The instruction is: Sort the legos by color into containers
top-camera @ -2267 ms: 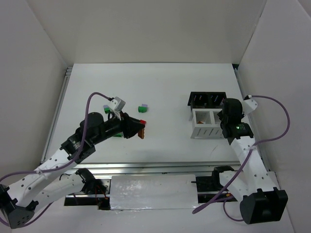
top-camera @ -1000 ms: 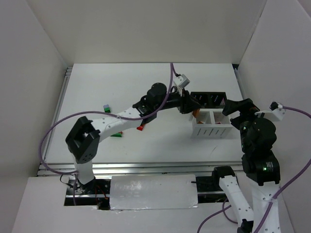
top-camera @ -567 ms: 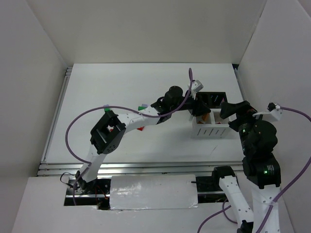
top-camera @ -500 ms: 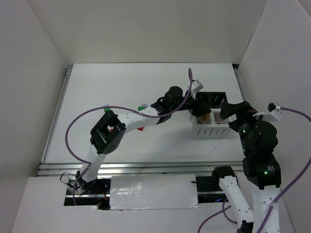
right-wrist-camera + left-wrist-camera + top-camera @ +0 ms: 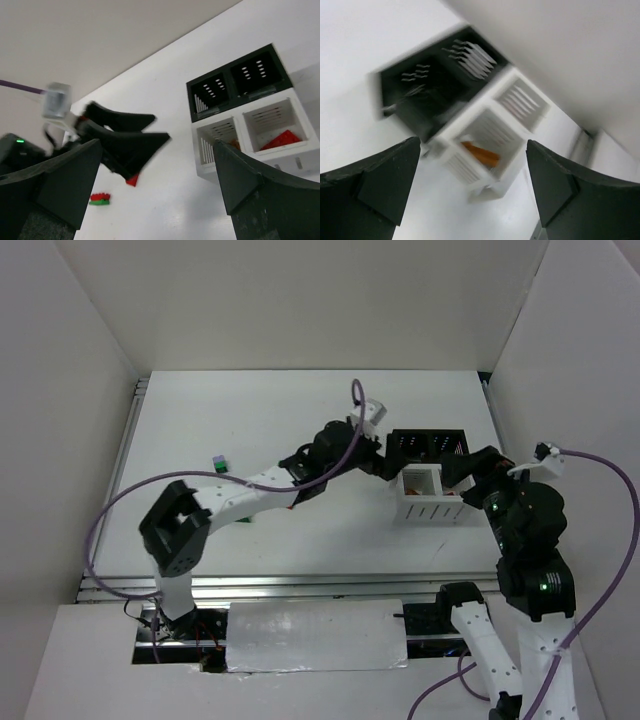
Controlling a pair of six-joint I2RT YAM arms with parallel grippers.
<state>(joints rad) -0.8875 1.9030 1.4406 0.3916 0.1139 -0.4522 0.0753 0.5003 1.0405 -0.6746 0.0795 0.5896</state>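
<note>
My left gripper hangs open and empty just left of the containers. An orange-brown lego lies in the left cell of the white bin, below and ahead of the left gripper. The black bin joins the white bin behind it. A red lego lies in the right white cell. My right gripper is open above the bins' near right side, holding nothing. On the table lie a red lego, a red-on-green pair and a lavender-on-green lego.
White walls enclose the table on the left, back and right. The left arm stretches across the middle of the table towards the bins. A metal rail runs along the near edge.
The left gripper opened over the white bin and dropped the orange-brown lego into its left cell, then drew back to the left. The right arm rose and turned.
</note>
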